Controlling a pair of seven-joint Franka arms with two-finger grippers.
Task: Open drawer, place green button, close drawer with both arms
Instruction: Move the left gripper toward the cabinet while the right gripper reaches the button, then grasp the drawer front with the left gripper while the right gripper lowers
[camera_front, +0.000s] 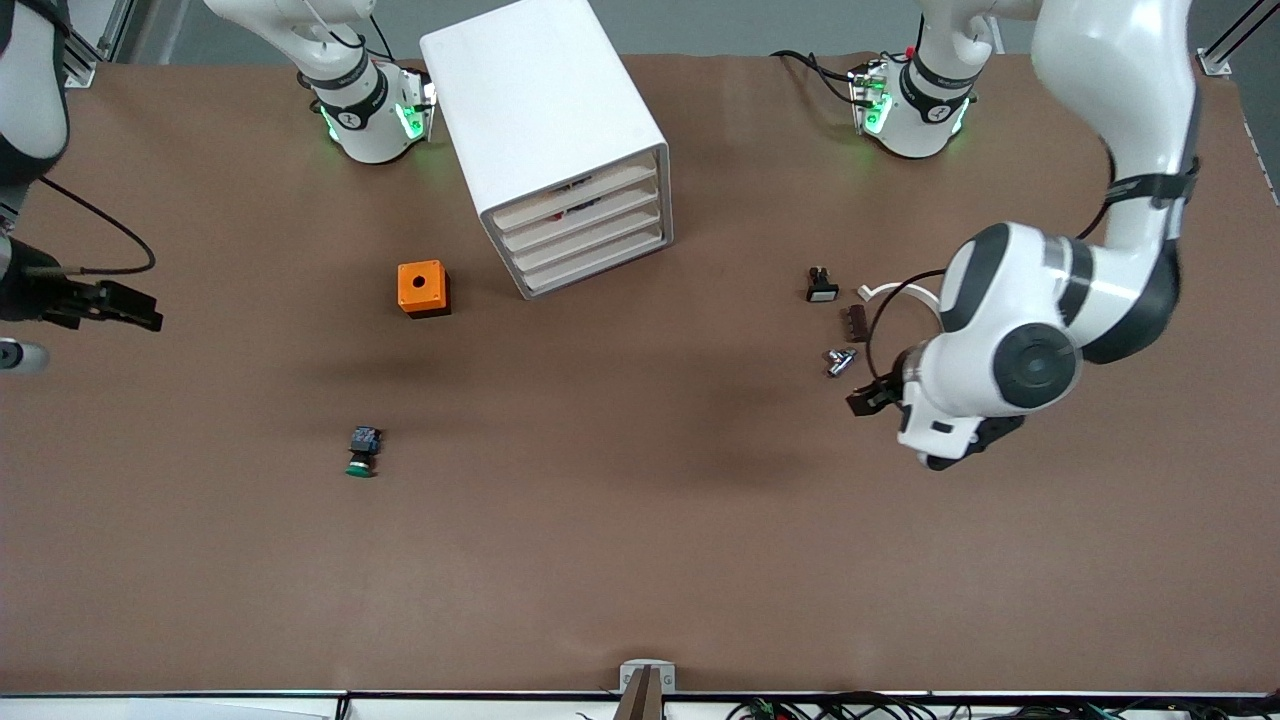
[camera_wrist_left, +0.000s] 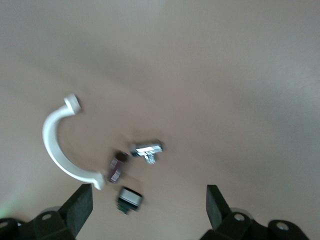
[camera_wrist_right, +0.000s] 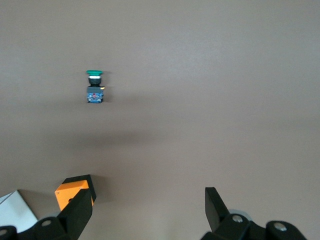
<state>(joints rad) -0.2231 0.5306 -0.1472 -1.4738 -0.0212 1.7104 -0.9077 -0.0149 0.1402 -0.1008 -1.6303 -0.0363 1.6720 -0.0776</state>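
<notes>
The white four-drawer cabinet (camera_front: 545, 120) stands between the two arm bases. Its third drawer (camera_front: 592, 243) sits flush with the others, shut. The green-capped button (camera_front: 362, 451) lies on its side on the brown table, nearer the front camera than the orange box; it also shows in the right wrist view (camera_wrist_right: 94, 86). My right gripper (camera_front: 140, 312) (camera_wrist_right: 147, 210) is open and empty, up over the right arm's end of the table. My left gripper (camera_front: 866, 398) (camera_wrist_left: 148, 207) is open and empty over the table beside a cluster of small parts.
The orange box with a hole (camera_front: 423, 288) (camera_wrist_right: 72, 191) stands beside the cabinet. Near the left gripper lie a black-and-white switch (camera_front: 822, 285) (camera_wrist_left: 130, 198), a brown part (camera_front: 856, 322), a silver part (camera_front: 839, 361) and a white curved clamp (camera_wrist_left: 55, 145).
</notes>
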